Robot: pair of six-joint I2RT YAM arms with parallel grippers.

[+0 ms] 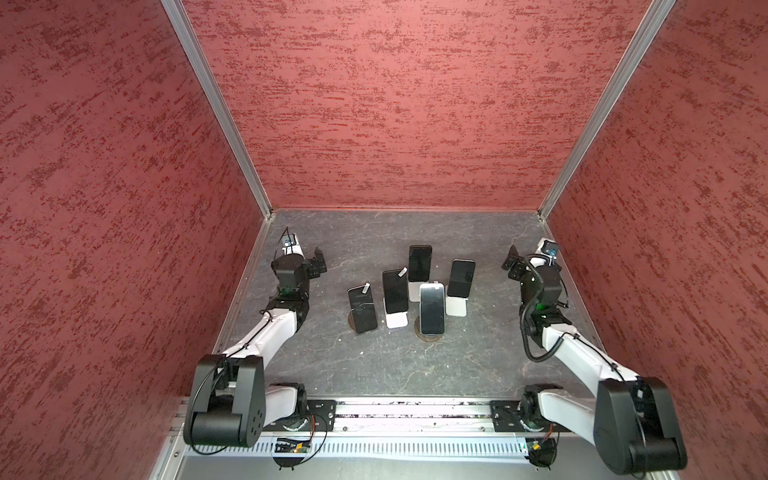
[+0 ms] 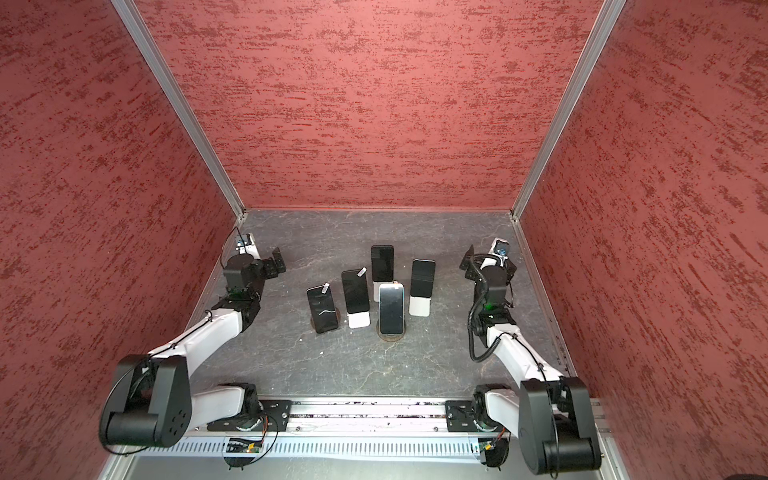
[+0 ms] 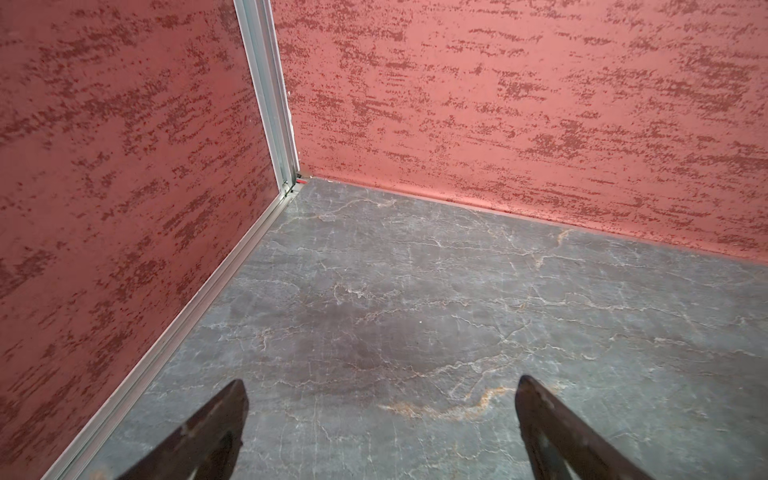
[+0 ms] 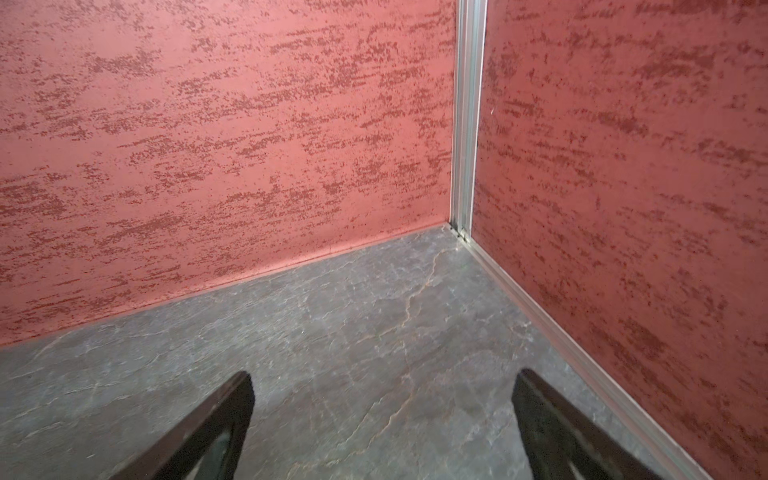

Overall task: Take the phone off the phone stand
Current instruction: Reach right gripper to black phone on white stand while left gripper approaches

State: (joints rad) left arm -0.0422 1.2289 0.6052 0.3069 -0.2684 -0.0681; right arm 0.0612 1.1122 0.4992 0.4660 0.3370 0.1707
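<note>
Not yet started: left gripper and right gripper gaped empty at frame sides; reaching the 5 centre phones seemed next.

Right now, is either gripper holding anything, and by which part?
Nothing is held: left gripper and right gripper are open and empty, clear of the phones.

Left gripper, right gripper, open, apparently empty

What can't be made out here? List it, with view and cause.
- Stand uprights: both top views, hidden behind the phones; only bases show.
- Tabs on two phones: top views, too small to identify.
- Phones: outside both wrist views, which are aimed elsewhere.
- Left pincer and right pincer: wrist views, open, bodies cut off by the edge.
</note>
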